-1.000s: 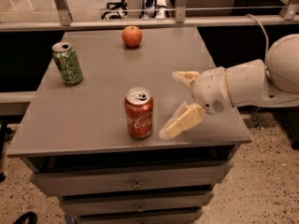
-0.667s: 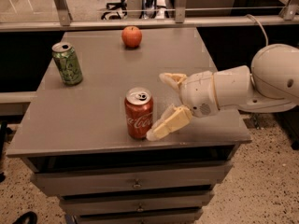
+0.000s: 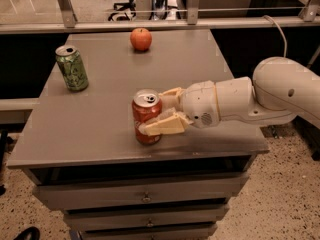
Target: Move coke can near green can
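Observation:
The coke can [image 3: 146,115], red with a silver top, stands upright near the table's front edge. My gripper [image 3: 155,111] comes in from the right at can height. Its near finger [image 3: 164,125] lies across the can's front and its far finger [image 3: 171,92] sits behind the can's right side, and the fingers are still closing on the can. The can rests on the table. The green can [image 3: 72,68] stands upright at the table's left side, well apart to the back left of the coke can.
A red apple [image 3: 141,39] sits at the back centre of the grey table [image 3: 105,134]. My white arm [image 3: 250,101] reaches over the table's right edge. Drawers are below the front edge and a rail runs behind the table.
My gripper has moved left from beside the coke can to around it, and its fingers have come closer together on the can. The can has shifted slightly back.

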Motion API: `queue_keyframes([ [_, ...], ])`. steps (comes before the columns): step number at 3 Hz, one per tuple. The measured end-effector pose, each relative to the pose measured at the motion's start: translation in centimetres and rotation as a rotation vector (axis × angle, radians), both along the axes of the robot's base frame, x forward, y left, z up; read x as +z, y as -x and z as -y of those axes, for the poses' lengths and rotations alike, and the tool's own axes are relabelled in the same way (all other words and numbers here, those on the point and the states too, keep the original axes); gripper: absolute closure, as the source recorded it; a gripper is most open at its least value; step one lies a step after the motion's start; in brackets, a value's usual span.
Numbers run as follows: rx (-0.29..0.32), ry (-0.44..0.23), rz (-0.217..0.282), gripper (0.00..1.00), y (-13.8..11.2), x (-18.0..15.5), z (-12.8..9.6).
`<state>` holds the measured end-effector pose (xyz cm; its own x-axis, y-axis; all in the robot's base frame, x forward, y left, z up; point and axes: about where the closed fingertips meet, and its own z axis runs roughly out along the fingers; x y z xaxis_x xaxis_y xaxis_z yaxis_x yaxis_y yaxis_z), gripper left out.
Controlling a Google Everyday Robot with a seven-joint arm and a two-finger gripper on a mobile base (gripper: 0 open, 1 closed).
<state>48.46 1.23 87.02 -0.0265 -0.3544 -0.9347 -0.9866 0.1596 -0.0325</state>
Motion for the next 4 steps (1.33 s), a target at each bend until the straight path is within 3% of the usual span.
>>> queue_keyframes([
  [1,-0.008,-0.012,-0.016,0.64,-0.3,-0.3,0.2],
  [2,-0.065,0.014,-0.002,0.88,-1.4,-0.1,2.8],
  [3,-0.165,0.076,0.037,1.00,-3.4,0.9,8.9],
  [4,-0.165,0.076,0.037,1.00,-3.4,0.9,8.9],
])
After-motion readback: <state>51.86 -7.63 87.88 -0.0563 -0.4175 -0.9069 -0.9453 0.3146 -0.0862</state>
